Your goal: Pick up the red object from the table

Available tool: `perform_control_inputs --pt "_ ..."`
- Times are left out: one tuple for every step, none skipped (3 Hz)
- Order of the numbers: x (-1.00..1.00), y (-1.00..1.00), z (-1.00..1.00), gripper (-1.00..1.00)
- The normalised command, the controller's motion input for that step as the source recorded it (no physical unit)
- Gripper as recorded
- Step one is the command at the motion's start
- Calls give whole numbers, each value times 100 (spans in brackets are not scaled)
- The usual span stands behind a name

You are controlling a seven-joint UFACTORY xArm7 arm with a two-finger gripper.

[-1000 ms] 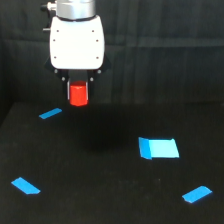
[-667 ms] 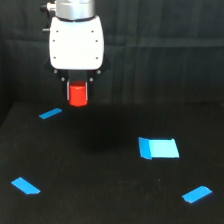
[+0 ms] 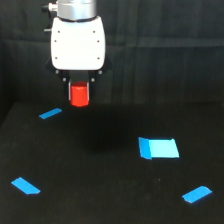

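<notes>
My fingers (image 3: 79, 96) are clamped on the block (image 3: 79, 95), one dark finger showing along each side of it, and the block hangs straight down under my white body (image 3: 78, 42). It sits up in the air, clear of the tabletop (image 3: 100, 200); a faint darker patch on the black surface below and a little toward the patch side looks like its shadow, which I take as a sign that the lift is done or nearly so. I judge the grip is kept tight and the block held square because it is short and narrow, so a slack or tilted hold could let it slip out.

Taking the blue patch (image 3: 159, 148) as the landmark: the block is well away from it, up and toward the exterior view's left. A short blue strip (image 3: 50, 113) lies on the tabletop farther to that same side, just below the block's level in the view and a little to its left. Another strip (image 3: 25, 185) lies lower and far to the exterior view's left of the patch, and a third (image 3: 197, 193) lies just below the patch toward the exterior view's right.

All the tape lies flat, so none of it blocks me. Behind me hangs a dark curtain, and nothing else stands near the block.
</notes>
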Motion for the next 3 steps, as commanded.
perform_control_inputs --pt "2 1 6 -100" --pt "-2 0 11 -90" --pt "5 -4 9 -100"
